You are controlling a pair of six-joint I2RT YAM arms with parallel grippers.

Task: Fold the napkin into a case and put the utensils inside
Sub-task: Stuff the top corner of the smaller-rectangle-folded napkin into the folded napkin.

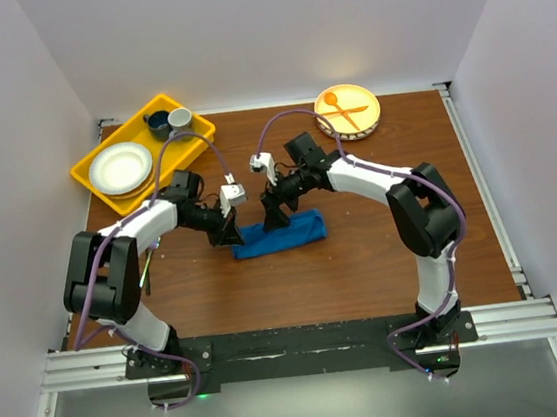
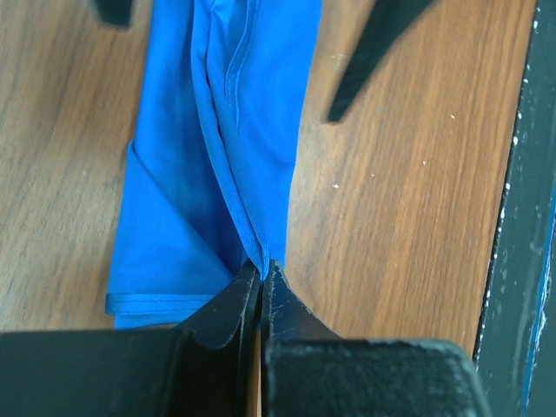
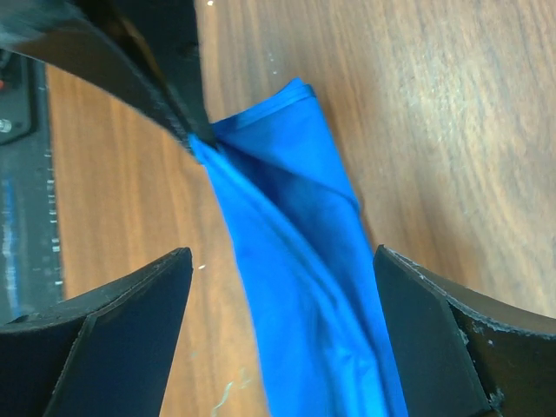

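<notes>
left gripper point(image 2: 261, 268) is clamped on the folded napkin point(image 2: 217, 156), midway btw table point(image 1: 395, 256) side edges, prob. pinning it while right gripper point(image 3: 282, 261) straddles it, jaws apart.

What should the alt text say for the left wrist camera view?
The left gripper is pinched shut on one end of a bright blue napkin, folded into a long narrow strip on a wooden table.
</notes>
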